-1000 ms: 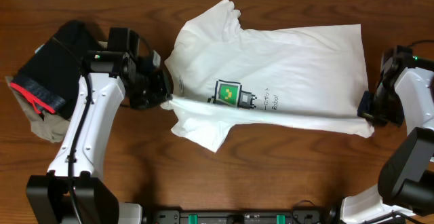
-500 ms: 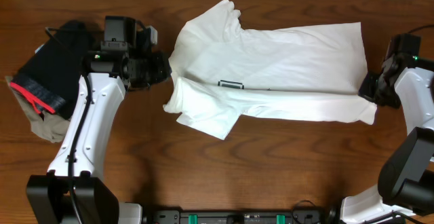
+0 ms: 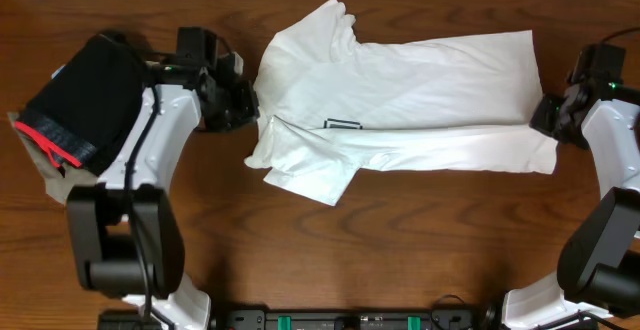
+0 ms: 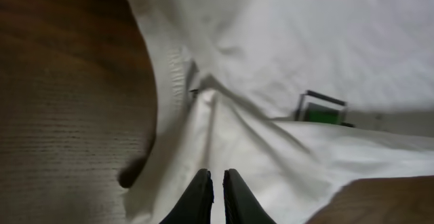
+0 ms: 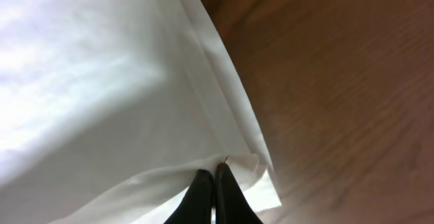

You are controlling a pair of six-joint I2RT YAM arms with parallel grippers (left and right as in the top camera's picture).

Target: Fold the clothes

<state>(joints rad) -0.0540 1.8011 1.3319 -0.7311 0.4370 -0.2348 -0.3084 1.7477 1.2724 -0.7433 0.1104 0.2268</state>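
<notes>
Left gripper (image 4: pixel 217 195) has its fingers squeezed almost together with just a sliver of white between them, and it looks like it's hovering empty just above the T-shirt (image 3: pixel 420 80) right by the collar. Right gripper (image 5: pixel 211 183) is pressed fully together on the hem corner at the far right of the overhead frame, where the folded layer's edge comes to a point.

The shirt lies sideways across the middle of the table (image 3: pixel 420 250), collar toward the left. Its lower long edge is flipped up over the chest, so only the top sliver of the green graphic (image 3: pixel 343 124) pokes out from under it.

So imo we're at the tail end of the first lengthwise fold, with both arms at the ends of that folded edge. Next move is probably to let go cleanly on the right without dragging the layer back. Then deal with the lower sleeve (image 3: pixel 305 175), which sticks out below the fold, and the far sleeve (image 3: pixel 320 25) up top.

Hard to say stuff: the lettering is fully covered, and the right wrist view doesn't show how much cloth is really between the fingers. The black garment (image 3: pixel 85 95) at the left edge is partly hidden behind the left arm, and only bits of the tan one (image 3: pixel 50 185) show underneath it.
</notes>
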